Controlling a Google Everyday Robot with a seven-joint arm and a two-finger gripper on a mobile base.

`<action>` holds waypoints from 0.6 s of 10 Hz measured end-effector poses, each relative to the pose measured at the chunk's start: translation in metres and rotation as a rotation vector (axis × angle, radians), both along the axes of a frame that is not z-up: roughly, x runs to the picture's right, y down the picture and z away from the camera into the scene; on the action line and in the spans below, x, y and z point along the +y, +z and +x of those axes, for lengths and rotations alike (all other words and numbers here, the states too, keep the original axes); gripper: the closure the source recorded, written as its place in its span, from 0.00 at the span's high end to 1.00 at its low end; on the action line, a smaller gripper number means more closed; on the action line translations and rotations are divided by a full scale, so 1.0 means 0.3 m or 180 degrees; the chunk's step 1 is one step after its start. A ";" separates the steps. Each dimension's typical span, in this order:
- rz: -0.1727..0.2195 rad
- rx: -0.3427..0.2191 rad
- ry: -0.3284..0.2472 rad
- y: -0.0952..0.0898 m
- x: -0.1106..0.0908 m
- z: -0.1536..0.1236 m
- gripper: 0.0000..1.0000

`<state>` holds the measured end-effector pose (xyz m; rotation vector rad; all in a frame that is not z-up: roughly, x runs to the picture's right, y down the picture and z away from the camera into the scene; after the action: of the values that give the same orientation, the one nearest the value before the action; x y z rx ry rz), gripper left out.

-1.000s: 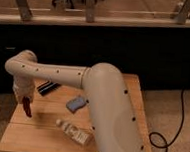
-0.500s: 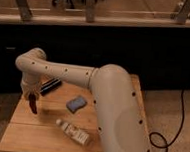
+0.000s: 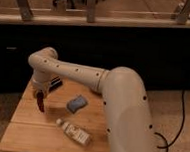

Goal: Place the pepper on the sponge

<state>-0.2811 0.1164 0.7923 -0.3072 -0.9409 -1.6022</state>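
Camera view: 1 gripper (image 3: pixel 39 95), left of centre over the wooden table (image 3: pixel 18 129), clamped on 1 dark red pepper (image 3: pixel 40 105) hanging downward. 1 blue-grey sponge (image 3: pixel 76 104) lies at centre, apart from the pepper. 1 whitish bottle (image 3: pixel 74 132) lies below the sponge.

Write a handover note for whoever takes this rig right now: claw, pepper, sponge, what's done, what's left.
Claw: over the left part of the table, shut on the pepper, which hangs down from it.
Sponge: lying mid-table, to the right of the claw in the picture, with nothing on it.
Bottle: flat on the table, nearer the camera than the sponge.
Done: pepper is gripped.
Left: carry it across over the sponge, lower and release.
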 end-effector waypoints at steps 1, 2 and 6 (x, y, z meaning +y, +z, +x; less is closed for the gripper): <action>-0.0015 0.0023 0.0045 0.004 -0.005 0.038 0.04; -0.0026 0.0040 0.0096 0.006 -0.016 0.063 0.04; -0.0058 0.0117 0.0242 0.018 -0.022 0.144 0.04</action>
<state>-0.2378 0.1097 0.7977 -0.3090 -0.9291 -1.5145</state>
